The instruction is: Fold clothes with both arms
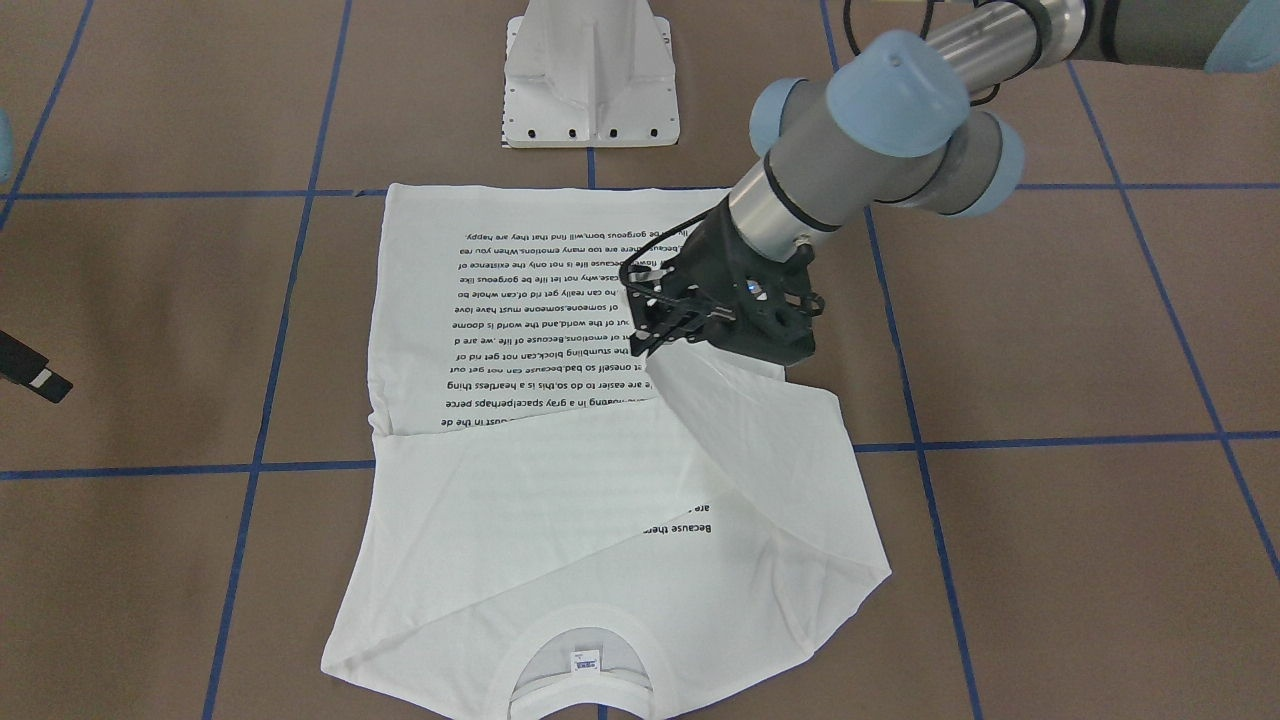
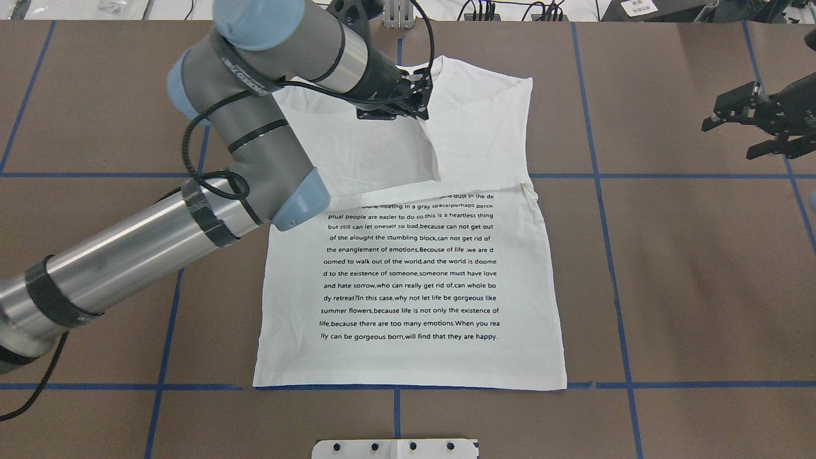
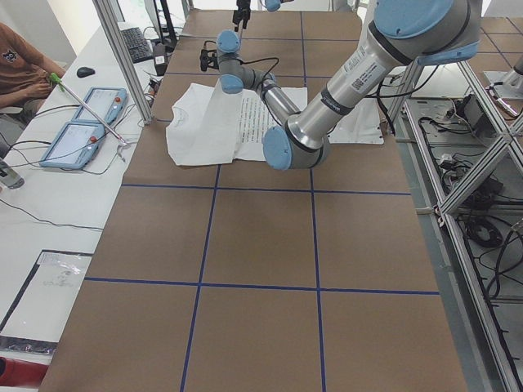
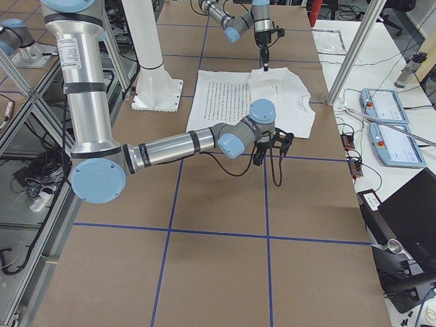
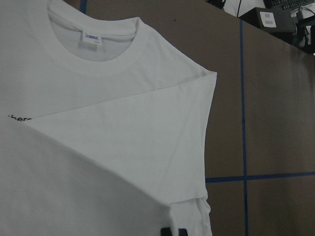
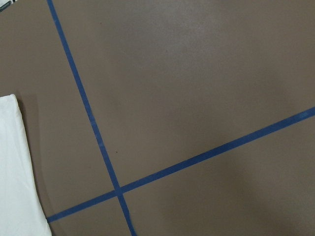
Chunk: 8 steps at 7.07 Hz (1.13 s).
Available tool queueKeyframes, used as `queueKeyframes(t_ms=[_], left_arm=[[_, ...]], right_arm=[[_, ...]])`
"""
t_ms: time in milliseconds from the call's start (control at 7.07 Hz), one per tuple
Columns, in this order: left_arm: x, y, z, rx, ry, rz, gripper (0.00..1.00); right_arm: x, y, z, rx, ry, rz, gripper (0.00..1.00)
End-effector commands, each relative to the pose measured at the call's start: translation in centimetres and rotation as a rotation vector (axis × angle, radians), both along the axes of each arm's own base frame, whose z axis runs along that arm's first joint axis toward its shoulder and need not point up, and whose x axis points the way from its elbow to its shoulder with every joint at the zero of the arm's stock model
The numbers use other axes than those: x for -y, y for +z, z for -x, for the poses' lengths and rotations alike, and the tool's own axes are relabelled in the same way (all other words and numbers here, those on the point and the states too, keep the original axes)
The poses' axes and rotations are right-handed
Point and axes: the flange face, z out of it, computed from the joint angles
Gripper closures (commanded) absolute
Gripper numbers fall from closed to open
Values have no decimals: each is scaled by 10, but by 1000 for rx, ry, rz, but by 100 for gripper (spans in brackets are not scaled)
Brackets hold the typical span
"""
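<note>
Collar (image 1: 580,628) end of the white T-shirt (image 1: 480,500) is closest in the front-facing view, neck label (image 1: 585,660) showing. The shirt lies on the table (image 2: 688,287) with its text block (image 2: 411,274) face up. Left gripper (image 1: 645,340) hangs over the collar-side edge of the text block, pinching a raised peak of cloth. It's a flap from the shirt's upper part; can't tell if sleeve or shoulder. Another flap, already folded in, covers part of the text block's top line. Right gripper (image 2: 733,131) is well off to the side of the text block, past the shirt's edge, fingers apparently spread, holding nothing.

Step in hand, as I judge it: laying this flap across the body. To do it well I'd hold the pinch firm and carry low so the cloth doesn't balloon. I'd line the crease up w/ the text block's side margin, not diagonal to it, and go down to the cloth before letting go. Main risk is a skewed fold — the flap's edge runs slanted across the text block rn. Rt arm could pin the opposite edge.
</note>
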Motion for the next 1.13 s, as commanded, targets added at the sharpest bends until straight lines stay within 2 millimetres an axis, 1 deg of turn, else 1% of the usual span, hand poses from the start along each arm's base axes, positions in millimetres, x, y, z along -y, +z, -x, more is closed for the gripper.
queueKeyframes(t_ms=[0, 141, 283, 424, 565, 707, 848, 990], left_arm=[[-15, -19, -59, -38, -32, -5, 100], [-43, -17, -92, -47, -61, -25, 100], [-53, -7, -112, -55, -75, -35, 100], [-61, -10, -120, -64, -63, -40, 100], [-65, -40, -133, -78, -52, -47, 100], [-68, -41, -151, -61, -65, -43, 100], [-76, -42, -159, -64, -82, -48, 100], [-78, -39, -163, -60, -79, -46, 82]], right_arm=[[-12, -6, -5, 6, 1, -11, 1], [-12, -8, -5, 8, 0, -14, 1], [-12, -8, -5, 5, 2, -16, 1], [-12, -9, -5, 7, 1, -17, 1], [-13, -10, -5, 9, 0, -18, 1], [-14, -6, -6, 6, 1, -14, 1], [-14, -5, -7, 5, 2, -11, 1], [-14, -5, -7, 5, 2, -11, 0]])
